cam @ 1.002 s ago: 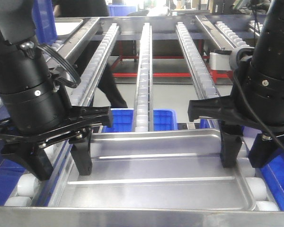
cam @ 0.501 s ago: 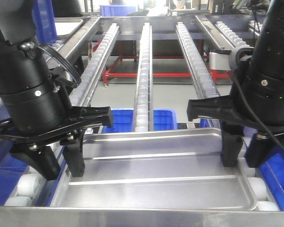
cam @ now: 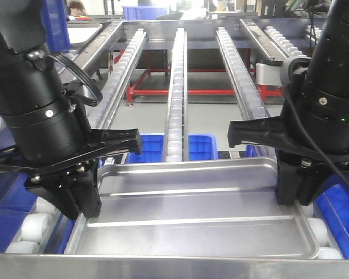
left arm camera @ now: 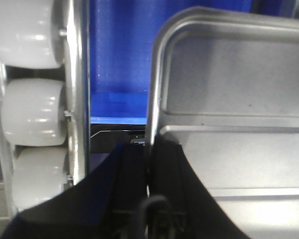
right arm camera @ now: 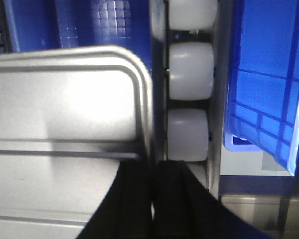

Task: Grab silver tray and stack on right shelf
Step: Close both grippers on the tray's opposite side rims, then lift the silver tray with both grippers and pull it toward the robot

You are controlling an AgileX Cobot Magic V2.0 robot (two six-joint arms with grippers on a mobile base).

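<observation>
gripped the silver tray (cam: 198, 216) by both short rims, left gripper (cam: 86, 200) clamped on it at nine o'clock, right gripper (cam: 291, 189) likewise at three, long axis spanning nine-to-three low over the right shelf (cam: 174, 104), equally near both arms.

We see bright, even indoor light in the front view, soft glare on the silver tray (cam: 192, 235), washed-out brightness far behind, and both wrist views blurred, the white rollers (left arm camera: 32, 112) overexposed.

The near rim of the silver tray (cam: 192, 224) lies hidden behind the right shelf (cam: 163, 266); its side rims disappear inside the blurred left pincer (left arm camera: 150, 169) and right pincer (right arm camera: 152, 189).
</observation>
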